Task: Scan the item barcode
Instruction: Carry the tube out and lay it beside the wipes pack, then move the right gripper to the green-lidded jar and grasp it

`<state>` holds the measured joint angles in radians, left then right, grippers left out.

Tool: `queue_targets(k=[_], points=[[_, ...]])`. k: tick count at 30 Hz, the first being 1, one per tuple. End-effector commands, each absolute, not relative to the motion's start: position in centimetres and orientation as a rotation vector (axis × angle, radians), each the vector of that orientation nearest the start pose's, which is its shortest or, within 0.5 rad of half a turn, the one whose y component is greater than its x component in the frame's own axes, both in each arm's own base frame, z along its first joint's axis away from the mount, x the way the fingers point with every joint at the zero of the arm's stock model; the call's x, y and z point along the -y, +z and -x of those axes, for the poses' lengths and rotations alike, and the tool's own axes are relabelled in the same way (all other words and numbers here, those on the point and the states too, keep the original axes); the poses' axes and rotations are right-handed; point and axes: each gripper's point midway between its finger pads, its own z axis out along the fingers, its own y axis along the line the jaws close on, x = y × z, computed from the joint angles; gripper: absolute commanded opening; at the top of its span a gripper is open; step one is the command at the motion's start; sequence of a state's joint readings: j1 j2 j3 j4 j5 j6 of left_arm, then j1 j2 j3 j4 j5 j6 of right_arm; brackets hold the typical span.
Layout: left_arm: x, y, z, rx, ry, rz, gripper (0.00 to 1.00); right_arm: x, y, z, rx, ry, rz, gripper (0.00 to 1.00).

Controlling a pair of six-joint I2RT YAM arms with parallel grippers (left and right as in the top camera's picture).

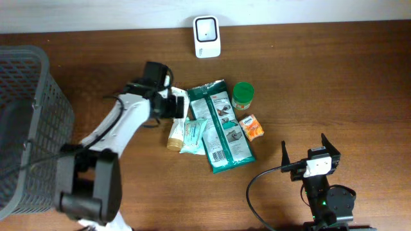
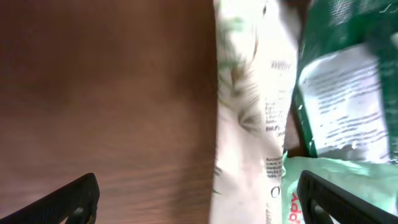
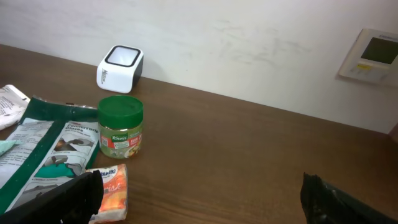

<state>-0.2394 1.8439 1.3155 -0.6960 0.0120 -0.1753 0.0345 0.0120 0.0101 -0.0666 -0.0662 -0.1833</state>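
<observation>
At the far left we see a grey mesh basket (image 1: 26,109) standing on the brown table (image 1: 359,77). From the near left edge the left arm reaches right and away to the heap of goods in the middle. The left gripper (image 1: 173,104) hangs over the far end of a pale tube (image 1: 176,128). In the left wrist view that gripper (image 2: 199,202) has its fingers (image 2: 71,200) spread wide at the two lower corners. The pale tube (image 2: 249,106) lies flat on the wood between and beyond them, and neither finger touches it, so nothing is gripped.

Just right of the pale tube lies a small mint pouch (image 1: 192,136), touching it. The mint pouch overlaps a long dark green packet (image 1: 221,125), which shows its white printed label. In the left wrist view the mint pouch (image 2: 336,180) and the green packet (image 2: 348,87) crowd the right side, blurred.

Far from us, by the wall, sits the white scanner (image 1: 207,36), well apart from the heap. Right of the packet stands a jar (image 1: 243,96) with a green lid. Nearer to us lies an orange sachet (image 1: 252,127), just beside the packet's edge.

At the near right the right gripper (image 1: 306,149) points away from us, clear of the goods. In its own wrist view the right gripper (image 3: 202,202) stands wide and holds nothing. Beyond it are the jar (image 3: 120,126), the orange sachet (image 3: 111,186) and the scanner (image 3: 120,68). A pale panel (image 3: 372,56) is on the wall at far right.
</observation>
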Motion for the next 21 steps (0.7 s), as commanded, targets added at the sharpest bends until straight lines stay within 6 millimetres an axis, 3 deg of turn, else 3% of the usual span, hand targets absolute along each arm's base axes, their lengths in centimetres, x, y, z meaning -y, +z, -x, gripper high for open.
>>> queue_targets(k=[1,3,5,21], points=[[6.8,13.6,-41.9,-2.614,-0.033,-0.266,0.99,-2.3,15.7,-24.5,-1.626,-0.048,0.24,0.98],[4.6,14.6,-41.8,-2.603,-0.012,-0.221,0.99,-2.3,15.7,-24.5,-1.626,-0.048,0.239,0.98],[4.2,14.3,-41.7,-2.616,-0.008,-0.208,0.99,-2.3,15.7,-24.5,-1.626,-0.048,0.239,0.98],[4.2,14.4,-42.0,-2.602,-0.01,-0.207,0.99,-2.4,15.7,-24.5,-1.627,-0.027,0.225,0.98]])
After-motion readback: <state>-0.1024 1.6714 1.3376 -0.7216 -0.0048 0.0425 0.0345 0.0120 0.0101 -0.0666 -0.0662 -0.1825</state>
